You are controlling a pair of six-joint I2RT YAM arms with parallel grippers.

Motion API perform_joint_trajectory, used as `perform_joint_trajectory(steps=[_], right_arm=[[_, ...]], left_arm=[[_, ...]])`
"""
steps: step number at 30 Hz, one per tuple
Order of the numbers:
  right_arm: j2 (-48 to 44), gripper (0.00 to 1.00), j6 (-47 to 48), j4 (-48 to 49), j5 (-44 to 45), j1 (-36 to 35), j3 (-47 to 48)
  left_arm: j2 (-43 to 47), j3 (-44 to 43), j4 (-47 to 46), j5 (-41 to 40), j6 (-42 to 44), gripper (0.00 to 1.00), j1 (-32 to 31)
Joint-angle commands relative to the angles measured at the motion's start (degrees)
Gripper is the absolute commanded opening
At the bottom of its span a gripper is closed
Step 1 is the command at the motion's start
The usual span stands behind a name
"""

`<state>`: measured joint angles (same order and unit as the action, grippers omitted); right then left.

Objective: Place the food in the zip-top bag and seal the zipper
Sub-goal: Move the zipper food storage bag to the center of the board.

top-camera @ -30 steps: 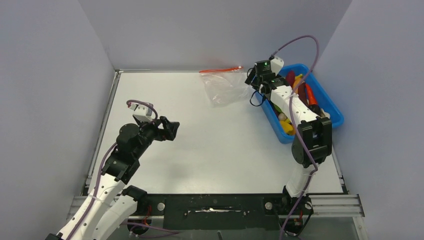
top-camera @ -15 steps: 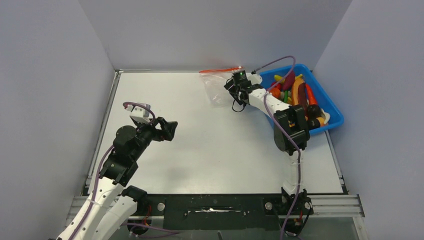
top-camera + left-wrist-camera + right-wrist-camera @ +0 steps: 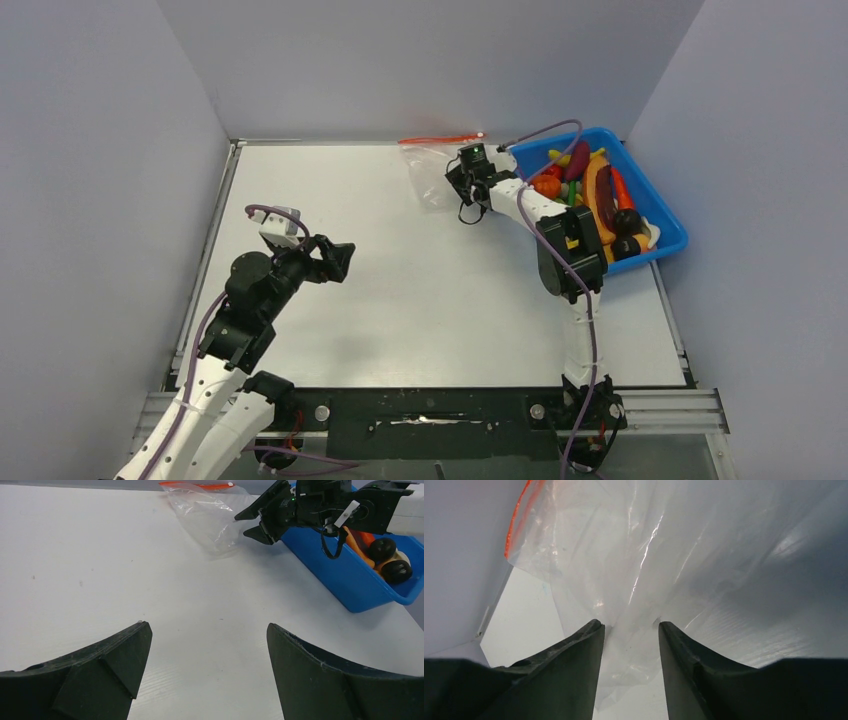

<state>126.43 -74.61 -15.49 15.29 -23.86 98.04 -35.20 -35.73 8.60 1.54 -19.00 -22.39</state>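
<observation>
Hanging low over the far part of the worktop (image 3: pixel 430 290), the right claw (image 3: pixel 460 186) is pointing left into the zip-top bag (image 3: pixel 432 172), right beside the blue tray (image 3: pixel 672 228). In its own wrist view, the right claw (image 3: pixel 630 627) is standing at a narrow, part-open gap, with a crinkled fold of the clear bag (image 3: pixel 624 555) running up between the two dark fingers (image 3: pixel 574 660). The film is lying loose in that gap, and whether either finger is pressing on it I cannot tell.

The bag is lying flat on the worktop at the far edge, a little right of the middle, just left of the tray. Its zipper (image 3: pixel 440 139), a thin red-orange strip, is running along the far side of the bag against the back wall; in the right wrist view the zipper (image 3: pixel 519 515) is showing at the upper left. Nothing is showing inside the bag.

The food (image 3: pixel 590 185) is sitting piled in the blue tray at the far right: orange, red, yellow, green and purple pieces together.

The left claw (image 3: pixel 340 258) is hovering above the left half of the worktop, well apart from the bag and tray, and is facing right. Seen from its wrist, the left claw (image 3: pixel 207 630) is gaping wide and holding nothing, with the bag (image 3: pixel 210 520), the right claw (image 3: pixel 248 525) and the tray (image 3: pixel 345 580) far ahead of it.
</observation>
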Motion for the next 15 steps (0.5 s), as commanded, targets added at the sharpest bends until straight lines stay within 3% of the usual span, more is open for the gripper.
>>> perform_joint_trajectory(steps=[1,5,10,15], right_arm=[[-2.20,0.37,1.87,6.62,-0.02,0.98,-1.32],[-4.56,0.16,5.23,10.15,-1.96,1.74,-4.26],[-7.10,0.02,14.62,15.58,-7.84,2.47,-6.42],[-14.40,0.00,26.03,20.23,-12.77,2.42,-13.77]], left_arm=[[0.66,-0.22,-2.10,0.32,0.64,0.86,0.32],[0.57,-0.18,-2.03,-0.02,0.85,0.86,0.33],[0.43,-0.09,-2.03,-0.17,0.98,0.86,0.33],[0.02,-0.12,-1.52,-1.49,0.94,0.85,0.33]])
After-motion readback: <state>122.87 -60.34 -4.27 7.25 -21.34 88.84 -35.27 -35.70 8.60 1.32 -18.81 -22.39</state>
